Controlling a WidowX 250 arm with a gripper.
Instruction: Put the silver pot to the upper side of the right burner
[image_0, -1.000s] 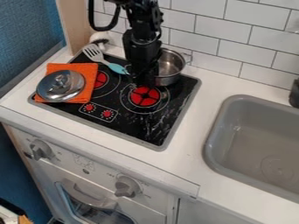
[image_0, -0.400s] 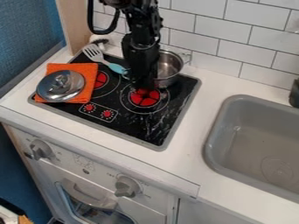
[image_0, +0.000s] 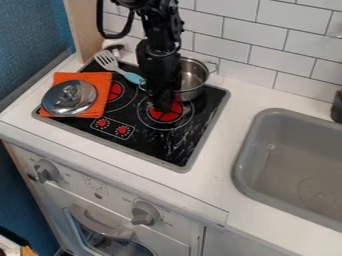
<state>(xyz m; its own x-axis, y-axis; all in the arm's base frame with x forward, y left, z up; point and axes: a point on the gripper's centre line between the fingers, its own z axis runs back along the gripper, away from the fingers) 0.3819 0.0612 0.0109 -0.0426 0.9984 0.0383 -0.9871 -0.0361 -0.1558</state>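
1. Can see the black gripper (image_0: 161, 106) hanging over the right burner (image_0: 167, 116).
2. Cannot tell open from closed there.
3. Can see the silver pot (image_0: 194, 93) at that burner's upper side, partly behind the arm (image_0: 160, 60).
4. Can see a lid (image_0: 69, 98) on orange cloth (image_0: 100, 80).

A toy kitchen: stove (image_0: 180, 159) at left with red burners (image_0: 165, 111), sink (image_0: 262, 131) at right, oven (image_0: 100, 220) below, tiles (image_0: 264, 42) along the far side.

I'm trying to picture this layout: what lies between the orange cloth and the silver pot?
In the camera view, the left burner, the spatula's blue handle and the black tool lie between the cloth and pot.
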